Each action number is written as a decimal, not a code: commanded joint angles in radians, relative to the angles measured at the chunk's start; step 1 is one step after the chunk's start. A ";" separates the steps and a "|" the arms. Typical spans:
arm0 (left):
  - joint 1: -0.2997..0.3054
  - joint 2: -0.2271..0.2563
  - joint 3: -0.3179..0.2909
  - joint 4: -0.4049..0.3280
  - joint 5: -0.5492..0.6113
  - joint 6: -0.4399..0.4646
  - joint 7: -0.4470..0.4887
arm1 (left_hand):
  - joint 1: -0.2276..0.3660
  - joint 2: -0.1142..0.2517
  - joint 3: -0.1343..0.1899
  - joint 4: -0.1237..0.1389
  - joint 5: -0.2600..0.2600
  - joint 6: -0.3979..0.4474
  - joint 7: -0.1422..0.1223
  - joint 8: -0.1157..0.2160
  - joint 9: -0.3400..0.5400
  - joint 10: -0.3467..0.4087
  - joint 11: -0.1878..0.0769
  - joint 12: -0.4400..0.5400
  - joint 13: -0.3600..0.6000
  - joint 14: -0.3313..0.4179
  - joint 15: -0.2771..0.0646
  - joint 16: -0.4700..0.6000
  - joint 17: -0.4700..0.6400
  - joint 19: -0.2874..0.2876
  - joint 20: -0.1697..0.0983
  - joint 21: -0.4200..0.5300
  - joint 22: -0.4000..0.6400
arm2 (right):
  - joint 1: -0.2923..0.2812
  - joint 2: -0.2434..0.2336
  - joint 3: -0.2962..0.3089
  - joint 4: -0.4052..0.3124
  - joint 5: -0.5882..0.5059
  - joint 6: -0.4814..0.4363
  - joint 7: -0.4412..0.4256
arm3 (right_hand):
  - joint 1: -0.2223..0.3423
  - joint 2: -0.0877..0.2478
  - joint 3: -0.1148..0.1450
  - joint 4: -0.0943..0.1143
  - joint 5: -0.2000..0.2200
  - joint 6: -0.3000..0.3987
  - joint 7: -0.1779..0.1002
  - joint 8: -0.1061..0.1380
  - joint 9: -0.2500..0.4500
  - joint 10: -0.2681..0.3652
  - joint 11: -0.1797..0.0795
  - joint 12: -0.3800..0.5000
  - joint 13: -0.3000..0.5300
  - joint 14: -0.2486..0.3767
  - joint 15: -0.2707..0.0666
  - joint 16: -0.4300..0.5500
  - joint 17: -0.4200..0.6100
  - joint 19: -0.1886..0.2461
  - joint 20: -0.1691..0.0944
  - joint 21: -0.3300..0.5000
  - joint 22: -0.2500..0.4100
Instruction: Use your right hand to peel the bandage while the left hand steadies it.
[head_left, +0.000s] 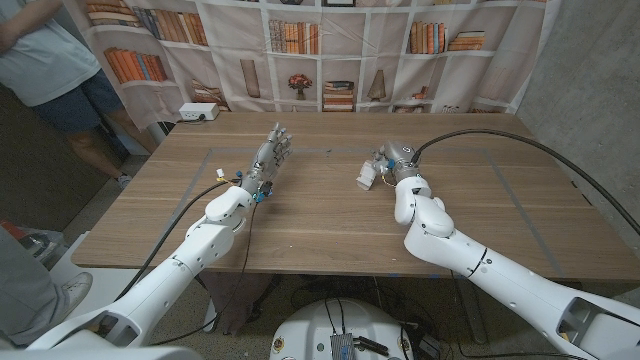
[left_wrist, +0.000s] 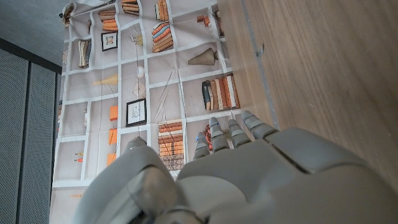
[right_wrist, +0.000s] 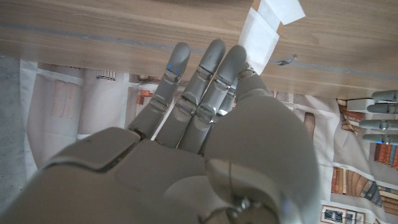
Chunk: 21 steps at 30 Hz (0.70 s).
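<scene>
The bandage (head_left: 366, 176) is a small white strip hanging at the inner side of my right hand (head_left: 392, 165), a little right of the table's middle. In the right wrist view the bandage (right_wrist: 261, 32) sticks out past the fingertips (right_wrist: 239, 56), pinched there against the thumb, with its white paper end folded over. My left hand (head_left: 271, 156) is held above the table to the left of the bandage, a clear gap away, fingers straight and holding nothing. Its fingers (left_wrist: 227, 134) point toward the far edge. The left hand's fingertips (right_wrist: 380, 118) show in the right wrist view.
A person (head_left: 50, 60) stands beyond the table's far left corner. A white power strip (head_left: 197, 112) sits at the far edge on the left. A bookshelf-print curtain (head_left: 330, 50) hangs behind the table (head_left: 330, 225). Thin lines mark a rectangle on the wood.
</scene>
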 joint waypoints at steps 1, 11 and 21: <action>-0.006 0.001 0.013 -0.012 0.000 -0.002 -0.024 | -0.003 -0.005 -0.006 0.004 0.003 0.009 0.001 0.005 0.002 0.006 0.003 0.003 0.003 0.000 -0.017 0.002 0.003 -0.008 0.001 0.002 0.005 | -0.007 0.008 0.114 -0.061 0.136 -0.023 -0.106 | 0.009 -0.002 0.009 0.002 0.006 0.001 0.005 0.005 0.007 0.003 -0.002 0.005 0.007 0.013 0.001 -0.006 0.005 -0.006 -0.089 0.008 0.002; -0.016 0.000 0.018 -0.016 0.000 -0.002 -0.036 | -0.004 -0.005 -0.008 0.004 0.004 0.035 0.028 0.013 0.002 0.012 0.004 0.005 0.003 0.001 -0.018 0.002 0.003 -0.008 0.001 0.002 0.005 | -0.087 0.092 0.312 -0.077 0.396 0.116 -0.246 | 0.007 -0.001 0.012 0.006 0.016 -0.001 0.006 0.011 0.019 -0.001 -0.004 0.004 0.015 0.009 0.002 -0.012 0.009 -0.019 -0.090 0.024 0.003; -0.021 -0.033 0.011 -0.013 -0.062 -0.011 -0.084 | 0.000 -0.006 -0.008 0.001 0.002 0.117 0.006 0.037 0.002 0.016 0.006 0.005 0.004 -0.006 -0.012 0.000 0.002 -0.011 0.007 0.001 0.005 | -0.070 0.075 0.308 -0.073 0.493 0.149 -0.319 | 0.006 0.000 0.015 0.008 0.023 0.000 0.014 0.016 0.030 0.000 -0.003 0.000 0.015 0.009 0.001 -0.017 0.013 -0.026 -0.091 0.039 0.003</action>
